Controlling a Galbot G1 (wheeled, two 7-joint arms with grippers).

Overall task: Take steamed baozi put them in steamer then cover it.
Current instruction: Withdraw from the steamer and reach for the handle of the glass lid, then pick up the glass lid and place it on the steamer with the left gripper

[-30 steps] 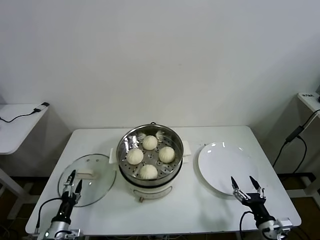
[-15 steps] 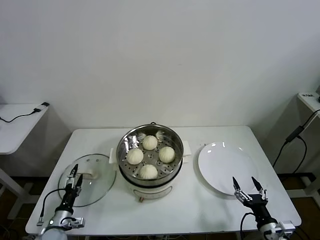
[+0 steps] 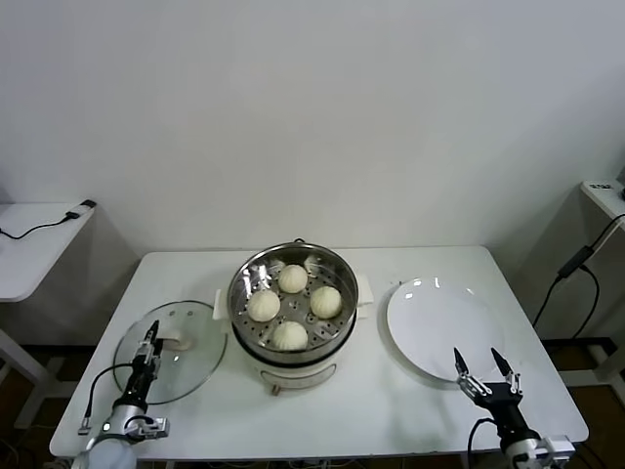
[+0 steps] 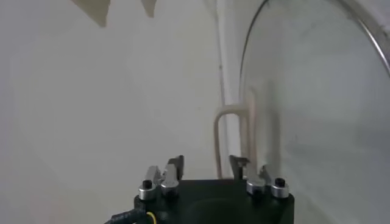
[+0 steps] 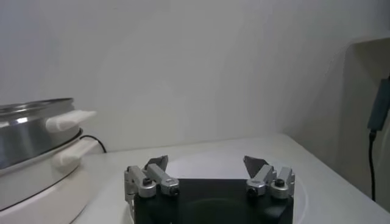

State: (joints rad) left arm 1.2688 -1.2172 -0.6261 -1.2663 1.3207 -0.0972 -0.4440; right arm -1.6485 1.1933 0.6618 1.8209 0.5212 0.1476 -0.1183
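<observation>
At frame centre, four steamed baozi (image 3: 292, 307) sat in the uncovered steamer (image 3: 292, 318) on the tabletop (image 3: 391, 401). Lower left, the cover (image 3: 171, 349) lay flat; left hand (image 3: 151, 339) hovered over it, fingers slightly parted, holding nothing. Lower right, right hand (image 3: 481, 366) was spread open, empty, near the white plate (image 3: 439, 327).

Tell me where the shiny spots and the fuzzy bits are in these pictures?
Head view: bright glints on the steamer rim and a pale sheen on the white plate. Left wrist view: the glass cover looks hazy and washed out. Right wrist view: the nearby right pincer is a little soft, and the steamer's steel wall gleams.
</observation>
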